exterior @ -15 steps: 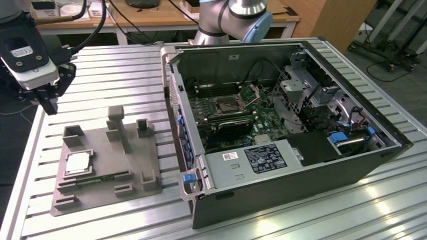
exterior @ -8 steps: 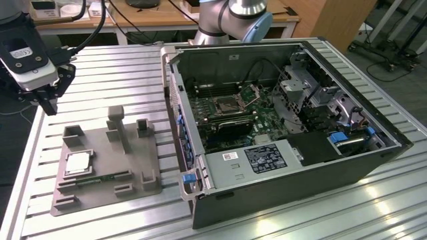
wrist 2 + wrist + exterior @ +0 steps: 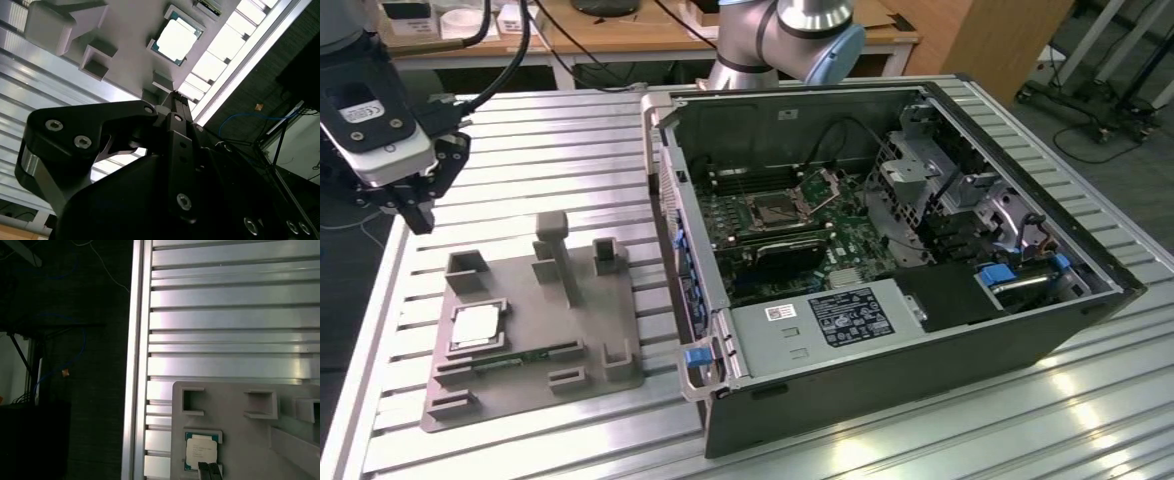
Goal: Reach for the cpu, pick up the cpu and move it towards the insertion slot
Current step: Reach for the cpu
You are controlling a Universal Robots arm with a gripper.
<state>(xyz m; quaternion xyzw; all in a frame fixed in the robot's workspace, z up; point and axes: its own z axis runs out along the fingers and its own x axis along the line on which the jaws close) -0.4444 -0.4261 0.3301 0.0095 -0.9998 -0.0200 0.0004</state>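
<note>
The cpu (image 3: 476,327) lies flat in a square recess of the grey plastic tray (image 3: 594,320) at the exterior view's left; its silver top also shows in both wrist views (image 3: 175,39) (image 3: 201,450). My gripper (image 3: 416,215) hangs in the air above the table's left edge, behind the tray and apart from the chip. Its two fingers (image 3: 204,471) stand pressed together, shut on nothing. The insertion slot (image 3: 774,210) is a silver-framed socket on the green board inside the open computer case, with its metal bracket (image 3: 829,184) hinged up.
The open computer case (image 3: 894,380) fills the table's right half. Upright grey posts (image 3: 554,240) rise from the tray. A narrow green memory stick (image 3: 520,357) lies in the tray in front of the chip. The slatted metal table (image 3: 547,140) ends just left of the tray.
</note>
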